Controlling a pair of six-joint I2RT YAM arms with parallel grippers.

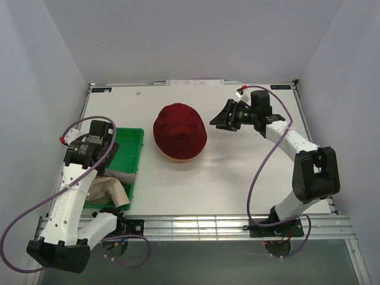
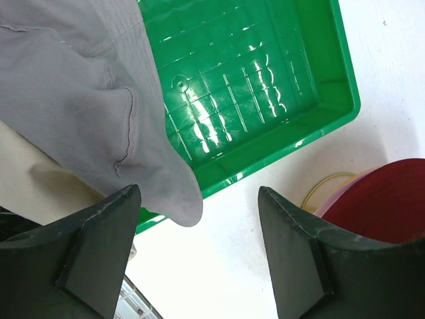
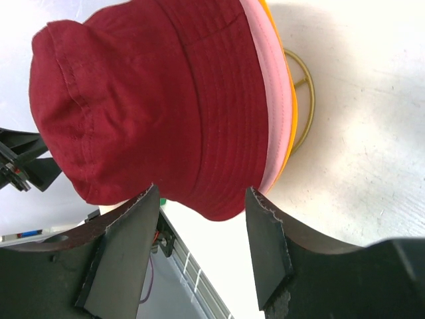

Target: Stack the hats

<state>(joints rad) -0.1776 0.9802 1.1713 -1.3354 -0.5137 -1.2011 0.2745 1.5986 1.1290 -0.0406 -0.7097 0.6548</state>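
The dark red hat [image 1: 179, 130] sits at the table's middle, on top of the pale pink hat [image 3: 275, 106] and the yellow-orange hat [image 3: 290, 133]; only their rims show. The grey hat [image 1: 122, 177] and beige hat [image 1: 110, 193] lie over the near end of the green tray; both show in the left wrist view, grey [image 2: 73, 100] over beige [image 2: 33, 179]. My left gripper [image 1: 105, 155] is open and empty above the tray's near part, beside the grey hat [image 2: 199, 252]. My right gripper [image 1: 221, 120] is open and empty just right of the red hat [image 3: 202, 232].
The green plastic tray [image 1: 132, 142] stands at the left, its far half bare [image 2: 265, 86]. A gold wire frame [image 3: 307, 100] shows under the stack's rim. White walls close in the table on three sides; a metal rail runs along the near edge.
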